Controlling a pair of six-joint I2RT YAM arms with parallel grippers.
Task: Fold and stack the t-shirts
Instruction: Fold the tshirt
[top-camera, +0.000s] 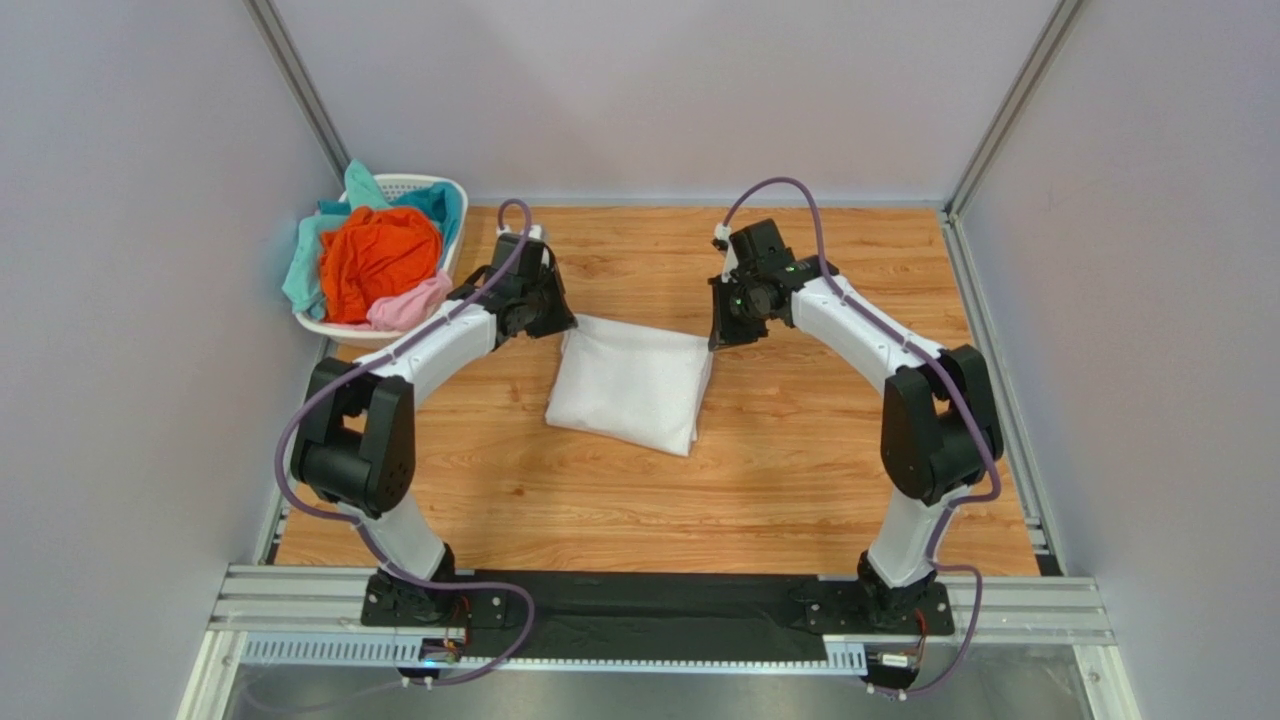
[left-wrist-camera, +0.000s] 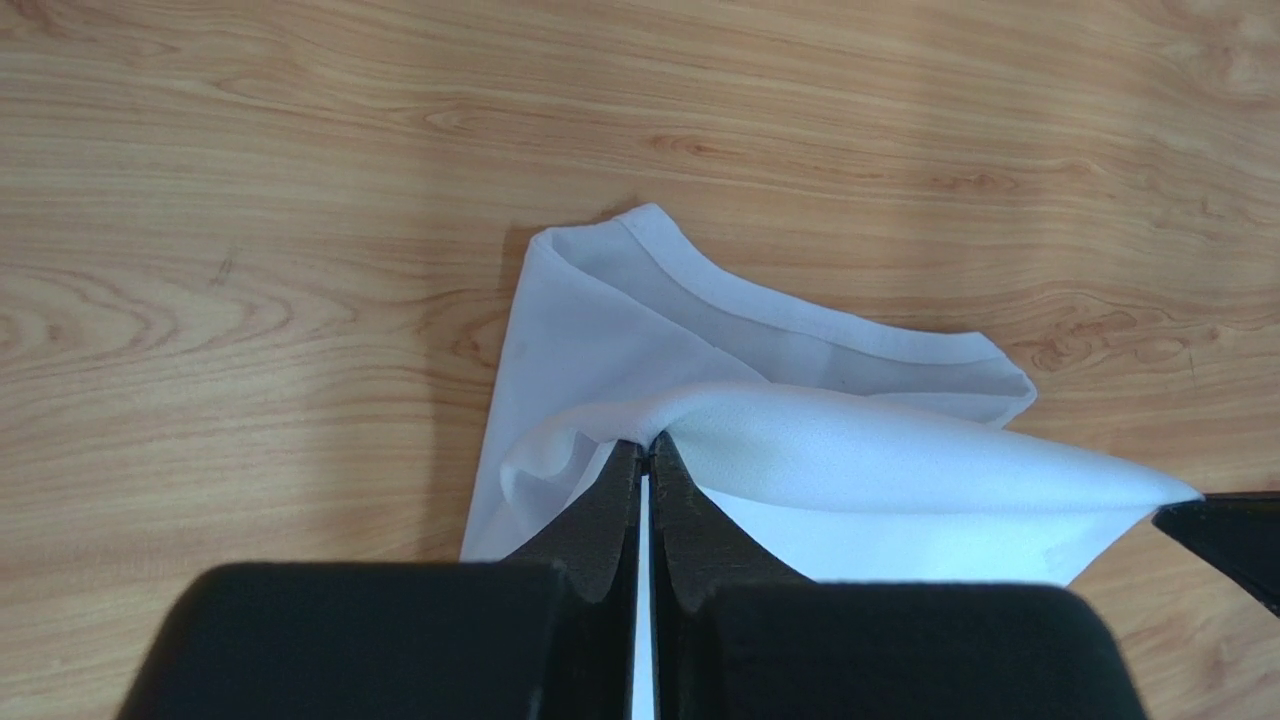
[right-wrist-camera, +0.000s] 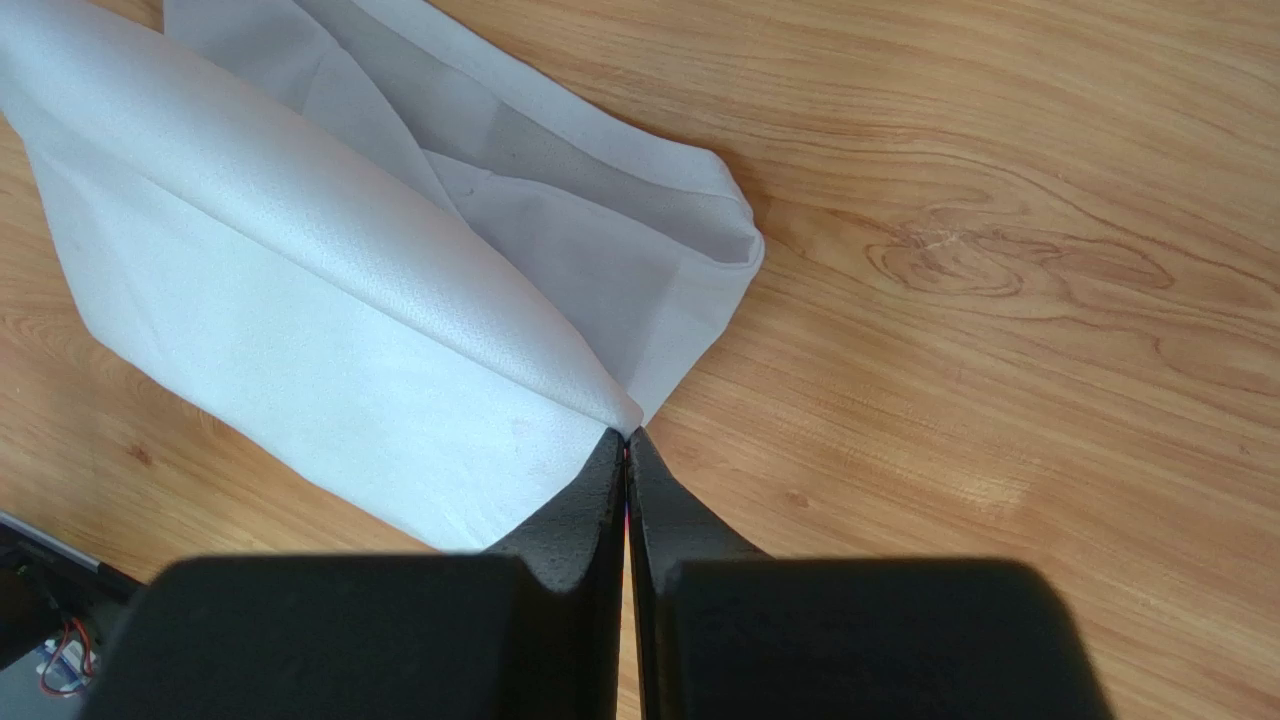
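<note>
A white t-shirt (top-camera: 631, 383), folded into a rough rectangle, lies in the middle of the wooden table. My left gripper (top-camera: 559, 323) is shut on its far left corner; in the left wrist view the cloth (left-wrist-camera: 842, 450) bunches at the tips of my gripper (left-wrist-camera: 649, 446). My right gripper (top-camera: 718, 333) is shut on the far right corner; in the right wrist view the top layer (right-wrist-camera: 301, 300) is lifted from the layer below and pinched at the tips of that gripper (right-wrist-camera: 625, 437). Orange (top-camera: 376, 258), teal (top-camera: 316, 248) and pale pink (top-camera: 409, 308) t-shirts sit crumpled in the basket.
A white lattice plastic basket (top-camera: 403, 186) stands at the table's far left corner, close behind my left arm. Grey walls close in the table on the left, the right and the far side. A metal rail (top-camera: 661, 608) runs along the near edge.
</note>
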